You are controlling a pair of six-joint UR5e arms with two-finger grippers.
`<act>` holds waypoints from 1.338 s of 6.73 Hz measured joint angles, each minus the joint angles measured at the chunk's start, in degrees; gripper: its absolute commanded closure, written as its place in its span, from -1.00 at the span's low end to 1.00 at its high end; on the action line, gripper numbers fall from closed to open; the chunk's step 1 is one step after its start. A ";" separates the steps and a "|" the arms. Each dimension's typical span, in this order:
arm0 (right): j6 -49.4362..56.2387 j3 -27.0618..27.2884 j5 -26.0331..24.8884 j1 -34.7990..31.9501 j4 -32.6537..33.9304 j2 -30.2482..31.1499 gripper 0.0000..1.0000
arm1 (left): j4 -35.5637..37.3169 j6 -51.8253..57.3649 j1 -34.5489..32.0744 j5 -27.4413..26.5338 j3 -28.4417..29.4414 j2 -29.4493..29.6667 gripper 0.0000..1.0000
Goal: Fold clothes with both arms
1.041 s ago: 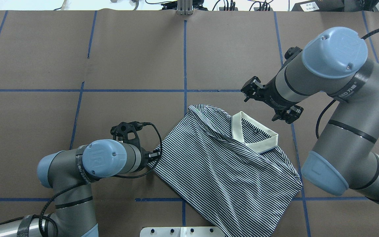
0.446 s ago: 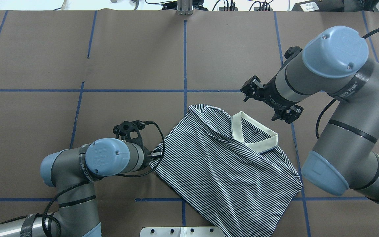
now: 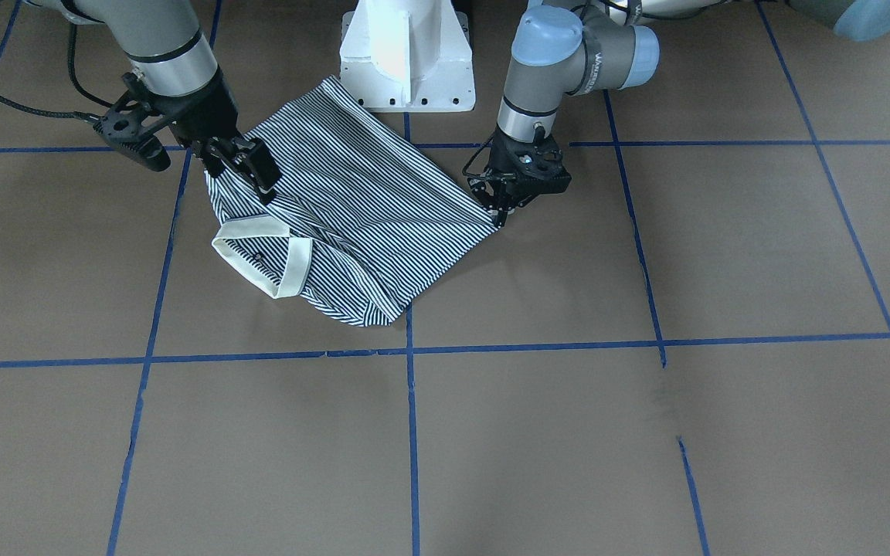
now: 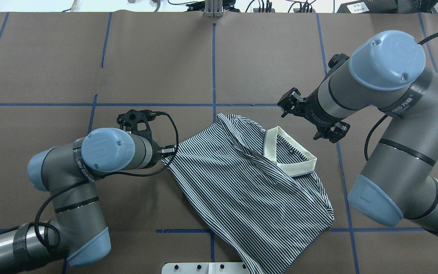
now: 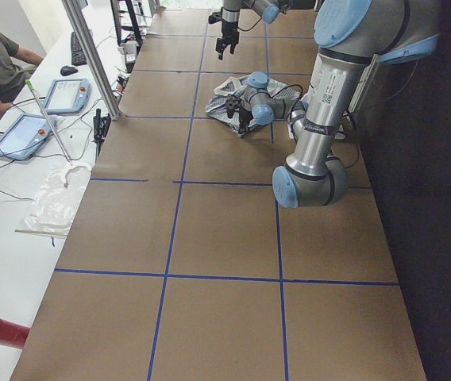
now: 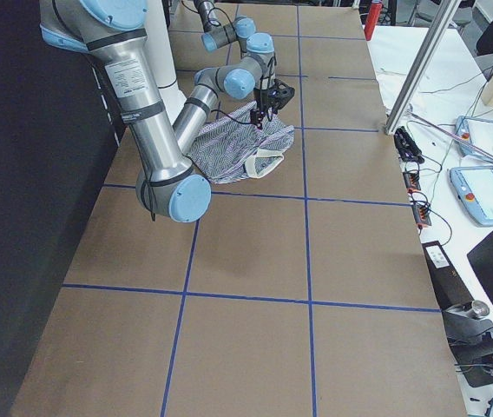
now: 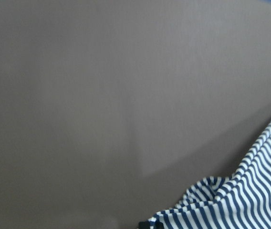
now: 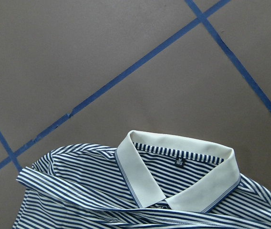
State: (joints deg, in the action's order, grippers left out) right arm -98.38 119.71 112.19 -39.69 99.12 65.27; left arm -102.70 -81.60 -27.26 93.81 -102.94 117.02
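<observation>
Brown worktop (image 4: 146, 57) is being covered by a striped polo shirt (image 4: 242, 182); one corner is being pinched by the left pincer (image 4: 170, 152); right pincer (image 3: 248, 166) is being held open.

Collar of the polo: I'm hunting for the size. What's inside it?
Inside the cream collar a small dark label sits on the striped neckband; its print is unclear. Folded fabric hides everything below.

Shirt (image 3: 360, 208) on table (image 3: 646, 425), before pedestal (image 3: 406, 54)
</observation>
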 measured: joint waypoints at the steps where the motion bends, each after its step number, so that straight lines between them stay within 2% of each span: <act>1: -0.09 0.00 -0.19 0.03 -0.04 -0.06 -1.00 | -0.86 1.33 -3.61 -0.02 3.94 2.64 1.00; 2: -0.13 0.00 -0.46 0.04 -0.06 -0.11 -1.00 | -4.07 2.66 -7.08 -0.03 11.50 7.31 1.00; 3: -0.12 0.01 -0.59 0.03 -0.07 -0.16 -1.00 | -9.49 4.35 -9.97 -0.05 20.21 11.99 0.70; 4: -0.06 -0.02 -0.67 0.00 -0.09 -0.20 -1.00 | -15.67 6.83 -12.50 -0.09 29.70 16.64 0.05; 5: 0.08 -0.17 -1.25 0.05 -0.29 -0.31 -1.00 | -20.78 9.00 -14.51 -0.09 36.56 19.75 0.02; 6: 0.12 -2.02 -2.57 0.16 -2.87 -1.01 -1.00 | -24.08 10.05 -15.66 0.10 37.75 20.04 0.02; 7: 0.11 -6.77 -4.27 0.23 -8.69 -2.25 -1.00 | -25.64 10.44 -16.23 0.79 33.84 17.44 0.02; 8: 0.82 -14.64 -6.57 0.32 -15.27 -4.96 -1.00 | -26.09 10.57 -16.96 3.12 26.76 12.55 0.02; 9: 3.41 -24.08 -8.48 0.36 -19.09 -9.96 -1.00 | -26.02 10.61 -17.69 5.82 20.26 7.90 0.02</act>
State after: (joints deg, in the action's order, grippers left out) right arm -94.97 95.62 103.71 -39.33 80.03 55.31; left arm -128.72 -70.99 -44.95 99.63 -82.68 124.92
